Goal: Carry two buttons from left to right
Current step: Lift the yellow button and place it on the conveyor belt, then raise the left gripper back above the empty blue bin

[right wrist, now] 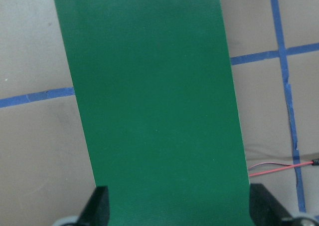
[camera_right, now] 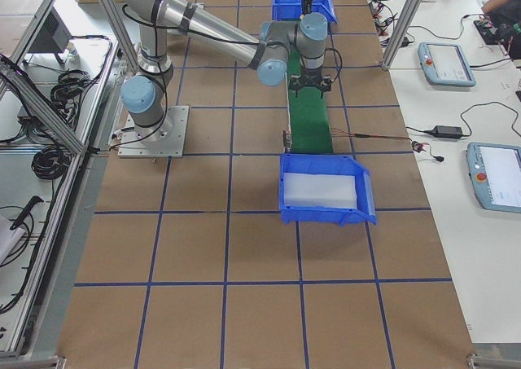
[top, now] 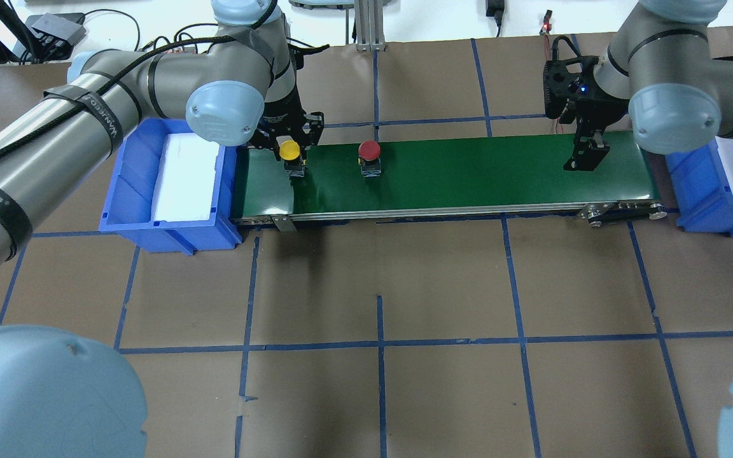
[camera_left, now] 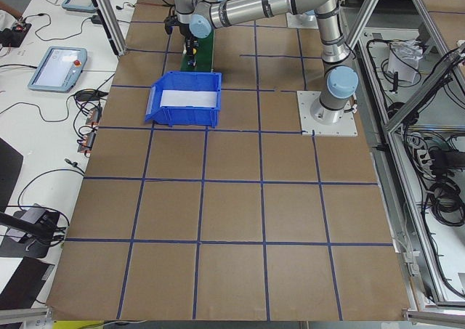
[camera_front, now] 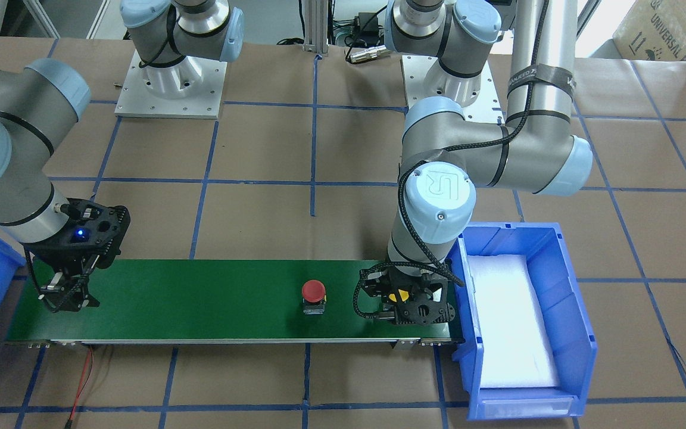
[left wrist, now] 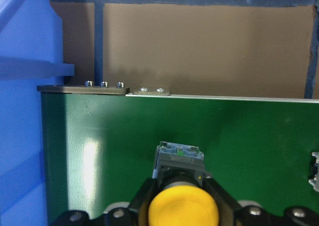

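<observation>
The yellow button [top: 289,151] stands at the left end of the green conveyor belt [top: 468,172], its grey body low on the belt. My left gripper [top: 291,147] is opening around it. In the left wrist view the fingers [left wrist: 144,198] are around the button just under the yellow cap [left wrist: 183,211]. The red button [top: 369,151] stands free on the belt a little to the right; it also shows in the front view [camera_front: 313,290]. My right gripper [top: 586,156] hangs open and empty over the belt's right end, its fingers [right wrist: 99,206] wide apart.
A blue bin [top: 169,222] with a white foam liner sits against the belt's left end, beside my left gripper. Another blue bin [top: 697,210] sits at the belt's right end. A red wire [right wrist: 279,167] lies on the brown table beside the belt.
</observation>
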